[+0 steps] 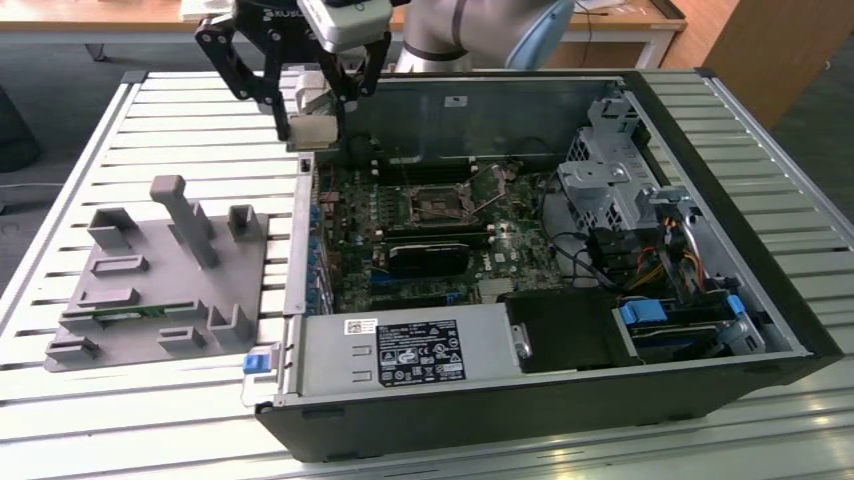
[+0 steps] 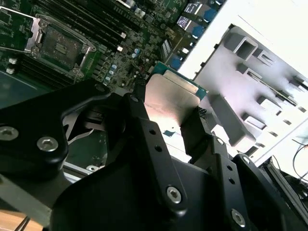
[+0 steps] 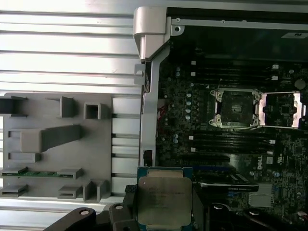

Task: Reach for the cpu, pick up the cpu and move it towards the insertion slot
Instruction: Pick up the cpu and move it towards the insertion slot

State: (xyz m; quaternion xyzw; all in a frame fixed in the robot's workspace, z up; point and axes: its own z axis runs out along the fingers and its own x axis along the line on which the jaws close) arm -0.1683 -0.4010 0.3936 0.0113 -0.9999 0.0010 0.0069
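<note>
Claw [image 1: 315, 125] is clenched on the cpu [image 1: 314, 131], holding it up in the air over the edge of the open computer case [image 1: 747, 330], on the exterior view's left side. In both wrist views you can see the chip's silvery top [image 3: 163, 202] pinched between the 2 black fingers [image 2: 144, 130]. Just past it is the case's metal side rail [image 3: 148, 86], and the motherboard [image 1: 400, 215] sits below. The insertion slot [image 1: 438, 203] sits further into the board, well apart from the chip, its frame flipped open in the first wrist view [image 3: 237, 108]. Memory slots [image 3: 231, 142] run beside it, and a long black card [image 1: 424, 256] lies just nearer the power supply [image 1: 407, 350]. Outside the case, the grey fixture [image 1: 160, 280] sits on the slatted table [image 1: 80, 180], with a thin green strip [image 3: 29, 173] still in it.
</note>
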